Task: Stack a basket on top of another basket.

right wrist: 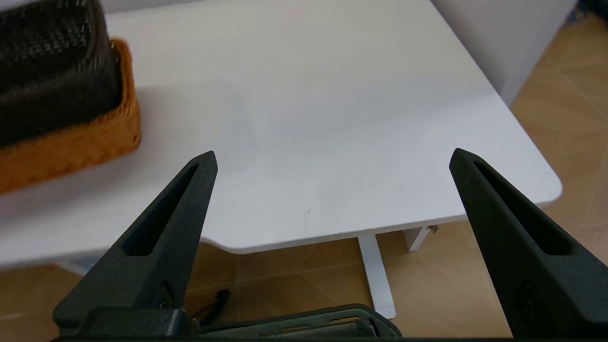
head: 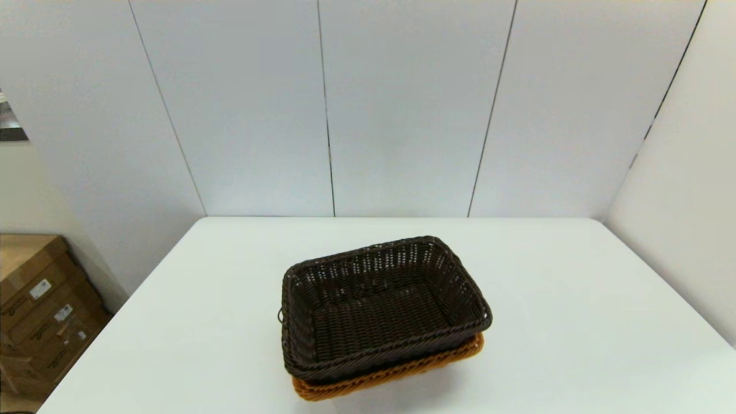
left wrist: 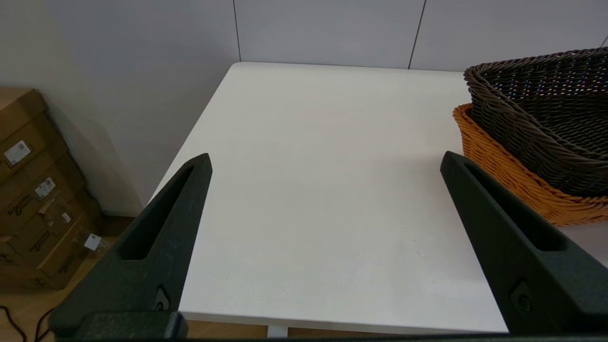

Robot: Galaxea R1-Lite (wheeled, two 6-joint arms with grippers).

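left gripper (left wrist: 325,159), right gripper (right wrist: 332,156), spread wide, empty

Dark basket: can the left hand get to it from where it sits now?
Probably yes. The left hand is open, holding nothing, over bare white table. The dark basket sits nested in the orange basket just off to one side, and nothing lies between. Actual reach can't be confirmed.

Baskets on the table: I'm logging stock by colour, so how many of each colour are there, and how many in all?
Dark brown basket: 1, nested on top of the orange one
Orange-tan basket: 1, underneath, on the white table
Total: 2 baskets
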